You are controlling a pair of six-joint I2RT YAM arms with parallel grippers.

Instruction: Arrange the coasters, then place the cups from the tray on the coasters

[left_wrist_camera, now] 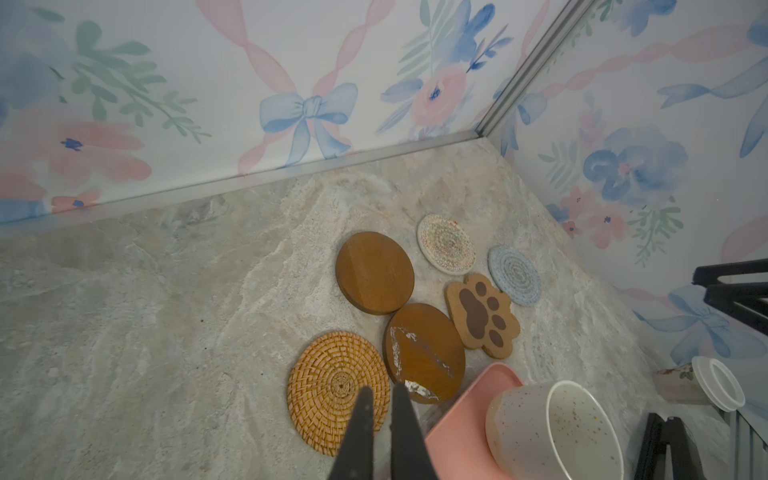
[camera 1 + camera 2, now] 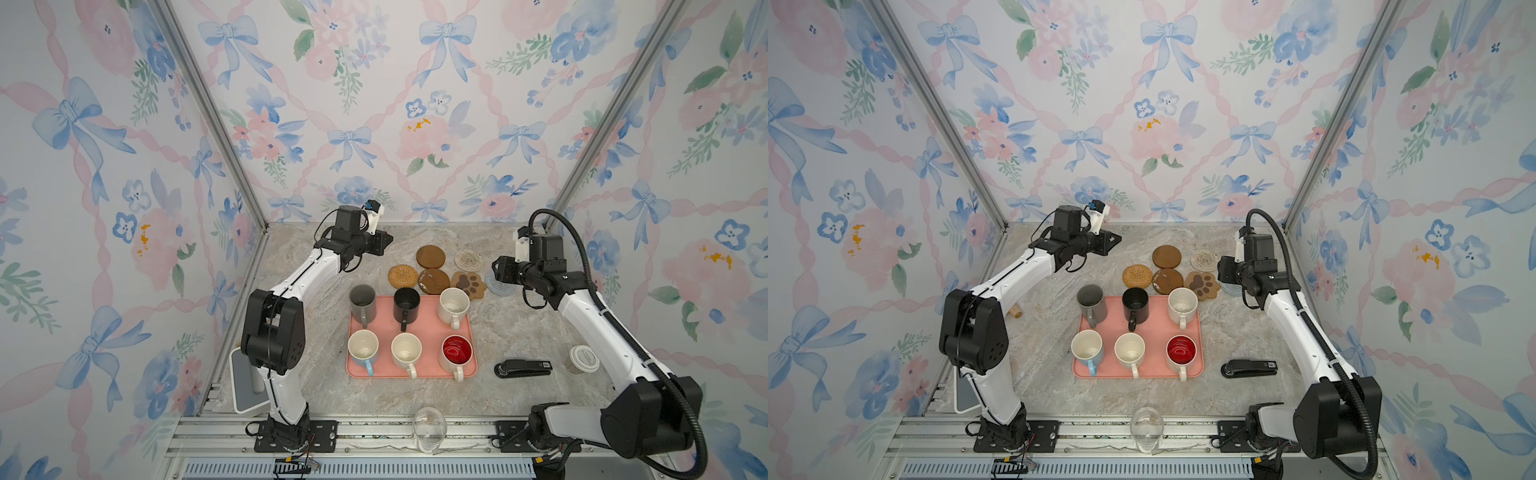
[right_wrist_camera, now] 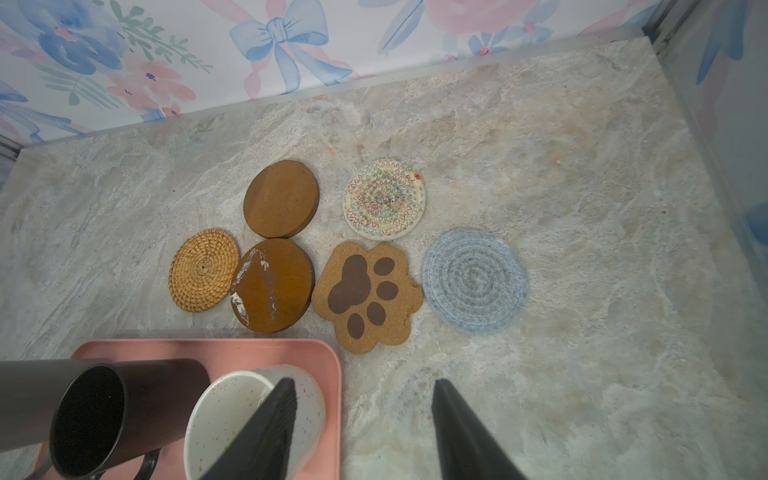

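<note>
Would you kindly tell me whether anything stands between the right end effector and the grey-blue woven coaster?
Nothing visible does. In the right wrist view, only tabletop shows between the right end effector, its jaws apart and empty, and the grey-blue woven coaster. The paw-print coaster lies beside that coaster.

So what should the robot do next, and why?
Probably lower the right gripper, whose jaws are apart, onto the grey-blue coaster and slide it away from the others. The six coasters lie bunched together behind the tray, some touching, so the mugs, all on the tray, would likely crowd each other there.
</note>
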